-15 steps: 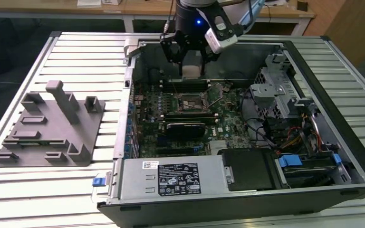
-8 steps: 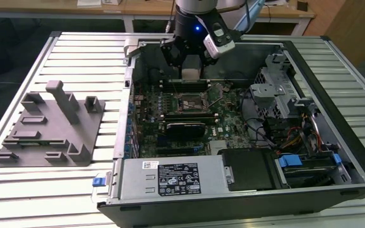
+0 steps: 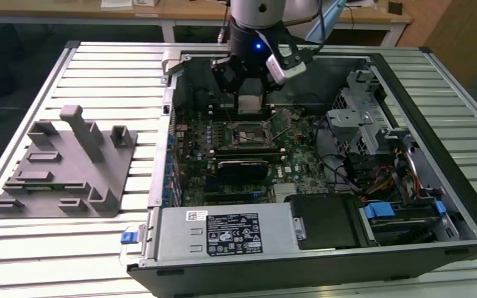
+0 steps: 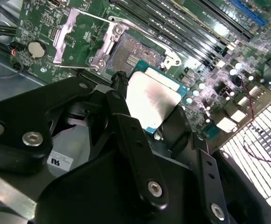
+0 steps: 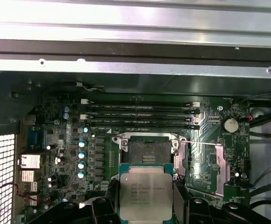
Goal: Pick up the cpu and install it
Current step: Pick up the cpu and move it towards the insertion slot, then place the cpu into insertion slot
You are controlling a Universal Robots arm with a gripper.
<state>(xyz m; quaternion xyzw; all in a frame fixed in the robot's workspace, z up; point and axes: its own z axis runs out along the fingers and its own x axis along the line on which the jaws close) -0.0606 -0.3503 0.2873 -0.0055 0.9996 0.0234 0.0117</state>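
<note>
Close below the wrist, the tool (image 5: pixel 146 207) was clenched on two opposite edges of the cpu (image 5: pixel 146 191), holding it level and aloft. I judged it light, stiff, slick on its metal top and fragile underneath, so the rim was the place to grip. Just beyond lay the open socket (image 5: pixel 147 151) on the motherboard (image 5: pixel 70 154), inside the computer case (image 3: pixel 437 124) on the slatted desk (image 3: pixel 97 68).

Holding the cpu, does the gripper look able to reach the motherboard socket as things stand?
Probably yes: the gripper holds the cpu near the socket, whose metal cover is swung aside, and nothing visible lies between them.
</note>
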